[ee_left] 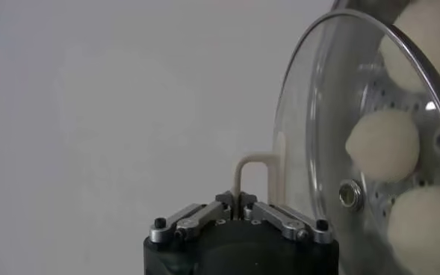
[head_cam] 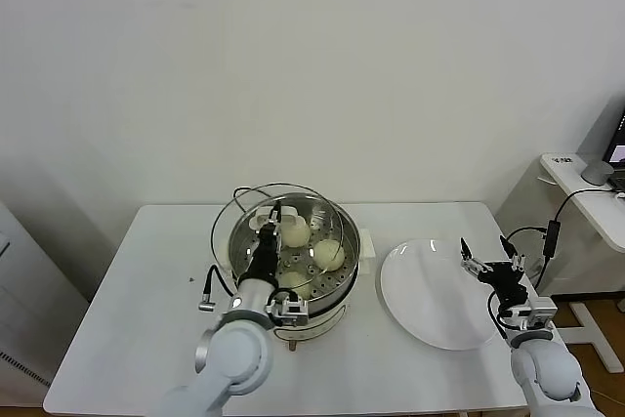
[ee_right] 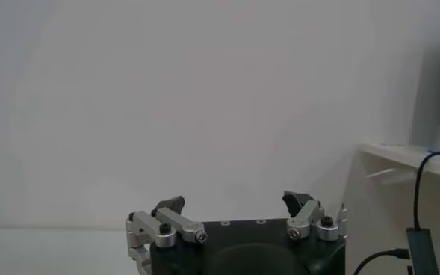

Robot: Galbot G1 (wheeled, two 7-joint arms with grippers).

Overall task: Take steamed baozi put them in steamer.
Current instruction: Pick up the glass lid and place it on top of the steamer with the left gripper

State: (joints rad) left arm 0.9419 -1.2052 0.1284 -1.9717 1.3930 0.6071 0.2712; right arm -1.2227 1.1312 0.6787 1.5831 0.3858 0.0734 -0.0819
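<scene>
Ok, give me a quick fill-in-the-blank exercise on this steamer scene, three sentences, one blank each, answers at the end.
1. The left gripper is shut on the handle of the glass ____, holding it tilted over the steamer.
2. The steamed baozi lie inside the ____.
3. The right gripper hangs open over the edge of the white ____, which has nothing on it.

Missing words: lid; steamer; plate.

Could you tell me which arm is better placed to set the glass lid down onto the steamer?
Left. The left gripper is shut on the round glass lid's white handle, tilted over the shiny steel steamer holding cream-white buns. The right gripper, fingers open, hovers over the white plate.
</scene>
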